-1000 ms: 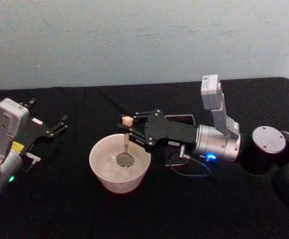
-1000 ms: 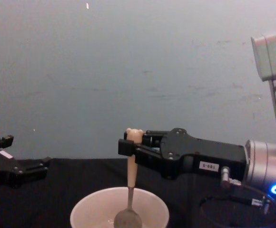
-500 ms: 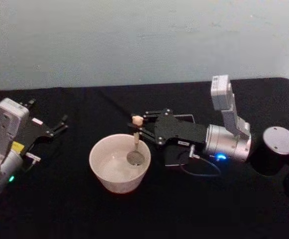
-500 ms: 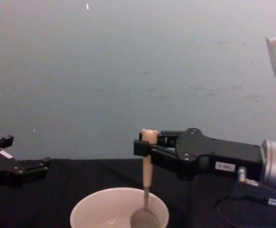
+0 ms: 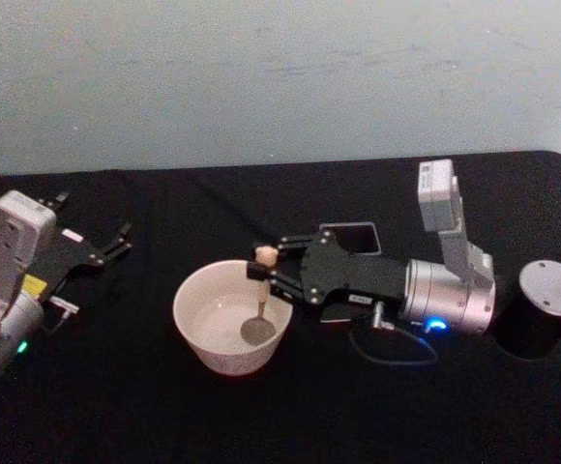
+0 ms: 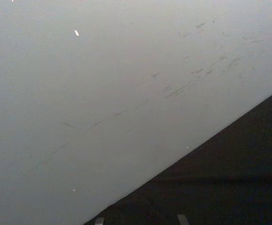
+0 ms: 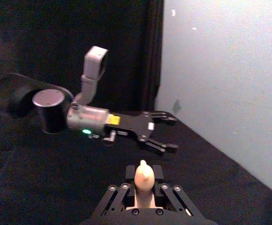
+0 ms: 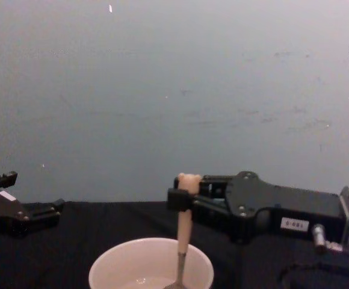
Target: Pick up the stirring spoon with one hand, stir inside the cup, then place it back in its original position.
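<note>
At the far left of the black tabletop (image 5: 164, 416), the left pincer (image 5: 92, 220) is seen parked, its fingers spread apart; near the middle, the cream-white cup (image 5: 224, 356) is set on the tabletop; the stirring spoon (image 5: 261, 295) is held nearly upright inside it, bowl down toward the cup's right side; its peach handle is clamped just under the bear head by the right pincer (image 5: 266, 266); the dark grey holder (image 5: 348, 225) is partly hidden behind that arm.

Chest view's lower edge cuts off the cup (image 8: 119, 260); the holder (image 5: 358, 232) seems half hidden behind the right tool (image 5: 265, 267).
</note>
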